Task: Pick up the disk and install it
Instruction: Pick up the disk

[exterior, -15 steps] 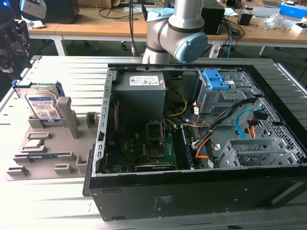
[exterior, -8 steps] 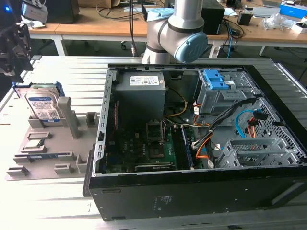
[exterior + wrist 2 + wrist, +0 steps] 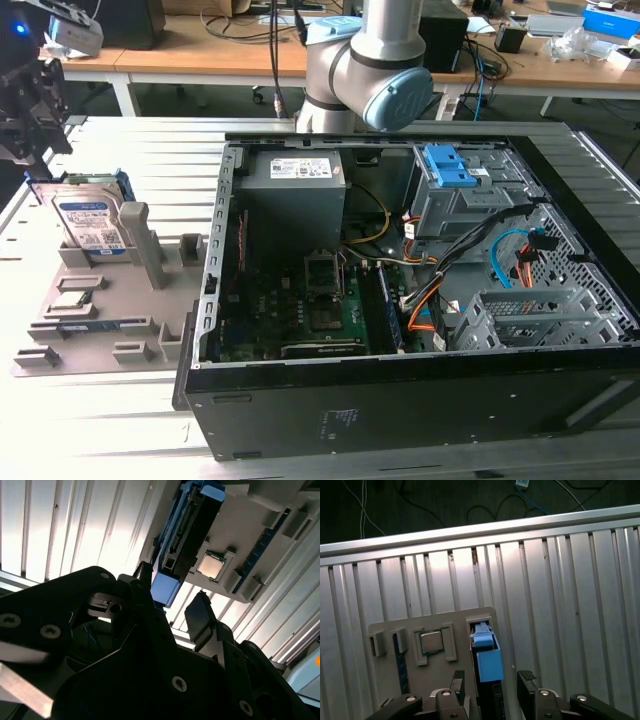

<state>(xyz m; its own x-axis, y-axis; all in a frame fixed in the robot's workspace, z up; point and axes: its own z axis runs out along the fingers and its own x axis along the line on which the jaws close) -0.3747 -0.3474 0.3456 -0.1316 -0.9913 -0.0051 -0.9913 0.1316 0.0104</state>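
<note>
Gripper (image 3: 492, 676): released, jaws spread. In the first wrist view its two dark fingers (image 3: 527, 679) stand on either side of the blue end of the disk (image 3: 90, 218), with a gap showing on each side; contact cannot be confirmed. The finger bases and the rest of the gripper body are cut off by the picture edge. The disk stands on edge in a slot of the grey holder (image 3: 130, 290), which lies on the slatted metal surface (image 3: 110, 140) to the exterior view's left of the open computer case (image 3: 400, 400). In the exterior view the white-and-blue label faces the camera, and the lower part of the disk is hidden behind the slot wall. There the gripper hangs above the disk as a dark shape, partly cut off at the frame edge, and its jaws are hard to make out. In the second wrist view the disk shows edge-on and dark, with its connector side barely legible. A small square chip (image 3: 432, 641) sits in a recess of the holder just beside the disk's slot. Inside the case, a blue bracket on a grey metal cage (image 3: 448, 165) sits at the far side, behind tangled cables. The arm (image 3: 365, 70) rises behind the case, its upper part out of frame.
</note>
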